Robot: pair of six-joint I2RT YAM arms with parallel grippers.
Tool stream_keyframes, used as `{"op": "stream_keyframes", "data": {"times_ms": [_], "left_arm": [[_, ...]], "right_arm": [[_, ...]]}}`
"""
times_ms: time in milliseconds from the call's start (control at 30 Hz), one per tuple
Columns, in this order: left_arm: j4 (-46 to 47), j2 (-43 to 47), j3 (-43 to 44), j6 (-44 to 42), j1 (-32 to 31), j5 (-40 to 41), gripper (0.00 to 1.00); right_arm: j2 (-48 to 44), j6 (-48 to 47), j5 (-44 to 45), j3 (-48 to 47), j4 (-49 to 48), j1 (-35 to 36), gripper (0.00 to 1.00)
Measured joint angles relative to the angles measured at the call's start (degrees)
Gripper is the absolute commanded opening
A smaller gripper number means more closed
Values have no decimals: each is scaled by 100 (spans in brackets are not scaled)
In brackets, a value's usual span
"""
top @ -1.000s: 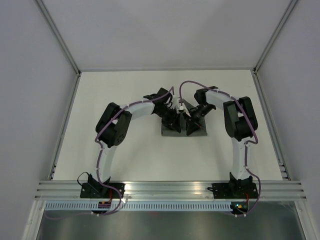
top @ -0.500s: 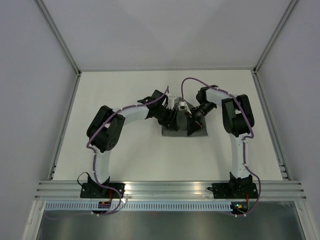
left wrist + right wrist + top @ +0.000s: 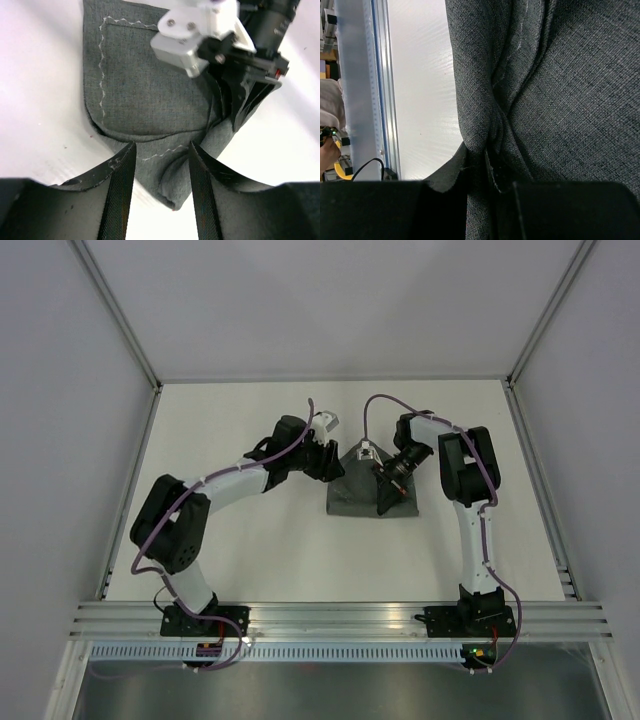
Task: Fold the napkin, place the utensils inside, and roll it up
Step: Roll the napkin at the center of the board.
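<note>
Left gripper [image 3: 162,146] has backed off leftward, jaws half open, empty. Right gripper [image 3: 477,156] pinches a fold of the dark charcoal-grey square fabric napkin [image 3: 353,498], frame centre. Folding underway; 0 utensils visible; rolling remains.

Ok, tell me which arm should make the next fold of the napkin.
Left. The right claw is shut on a bunched fold of the dark charcoal-grey fabric napkin, so it can probably hold the cloth still. The left claw stands open at the cloth's edge, gripping nothing.
</note>
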State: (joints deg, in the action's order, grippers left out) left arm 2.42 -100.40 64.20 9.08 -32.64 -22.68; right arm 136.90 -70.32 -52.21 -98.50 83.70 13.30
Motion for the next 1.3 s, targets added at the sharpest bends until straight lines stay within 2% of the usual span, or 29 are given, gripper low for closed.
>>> {"op": "stream_keyframes", "data": {"times_ms": [133,267,467,567,933,1300], "left_arm": [[387,564,-619,-566,-289,507,53],[564,831,-748,-1364,-1056,1130,54],[592,391,-682,-2605,-2481,2149,54],[592,-42,-629,-3067,-2839,2503,54],[946,-848,-490,-4030,-3042,3464,54],[1161,-1062,-490,-4249,-3042,3574,46]], "right_arm": [[105,74,-33,-105,109,-24,15],[184,155,-79,-175,184,-46,15],[240,245,-92,-227,232,-57,15],[258,284,-109,-234,243,-68,15],[271,321,-116,-247,251,-72,14],[295,374,-114,-271,262,-74,14]]}}
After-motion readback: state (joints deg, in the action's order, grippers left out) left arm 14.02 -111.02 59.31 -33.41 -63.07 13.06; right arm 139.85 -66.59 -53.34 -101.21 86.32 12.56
